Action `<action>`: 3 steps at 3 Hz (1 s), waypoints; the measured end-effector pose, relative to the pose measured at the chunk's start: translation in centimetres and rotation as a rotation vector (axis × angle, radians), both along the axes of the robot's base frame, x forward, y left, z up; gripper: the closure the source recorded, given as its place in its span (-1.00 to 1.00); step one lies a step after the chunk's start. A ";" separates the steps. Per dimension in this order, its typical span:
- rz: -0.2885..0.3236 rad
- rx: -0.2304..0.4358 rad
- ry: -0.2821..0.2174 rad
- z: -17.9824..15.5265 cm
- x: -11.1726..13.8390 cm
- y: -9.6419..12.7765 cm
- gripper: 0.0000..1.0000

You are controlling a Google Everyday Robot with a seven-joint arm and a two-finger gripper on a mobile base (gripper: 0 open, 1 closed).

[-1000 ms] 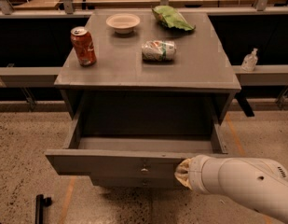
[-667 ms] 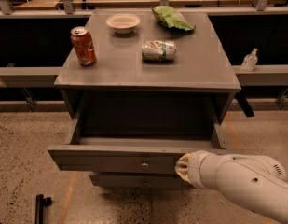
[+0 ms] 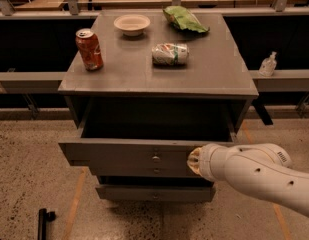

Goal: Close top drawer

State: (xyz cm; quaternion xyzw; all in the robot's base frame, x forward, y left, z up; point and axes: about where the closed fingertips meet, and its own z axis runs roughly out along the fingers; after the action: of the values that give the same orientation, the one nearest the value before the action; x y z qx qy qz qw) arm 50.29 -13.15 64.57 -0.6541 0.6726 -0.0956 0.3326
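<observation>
Since a second ago, your top drawer [image 3: 119,154] has slid part of the way back into the cabinet [image 3: 159,81], and the white arm [image 3: 264,176] has followed it in from the lower right. You still have a good stretch of dark drawer interior showing behind the front panel, so judge the close as roughly half done.

Your arm slants down steeply to the gripper, but still suits a straight push along the drawer's travel. The gripper [image 3: 194,162] is pressed against the drawer front, right of the small knob [image 3: 155,158] and not on it; you need no grasp to shove a flat panel. The gripper is closed.

Because contact is off-centre, watch for the drawer skewing and binding on its right side.

On the cabinet top, the green bag [image 3: 185,20], the upright red can [image 3: 89,49], the can lying on its side [image 3: 170,54] and the bowl [image 3: 132,24] sit well back from your push, though a hard stop might roll the lying can.
</observation>
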 end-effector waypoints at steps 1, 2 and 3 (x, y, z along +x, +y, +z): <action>0.011 -0.020 -0.001 -1.0 3.2 -0.1 1.00; 0.010 -0.034 -0.004 -1.7 5.6 -0.2 1.00; 0.001 -0.043 -0.005 -2.5 7.7 -0.4 1.00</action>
State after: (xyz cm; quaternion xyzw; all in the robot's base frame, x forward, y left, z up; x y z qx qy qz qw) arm 57.99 -13.52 62.06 -0.6612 0.6693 -0.1113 0.3202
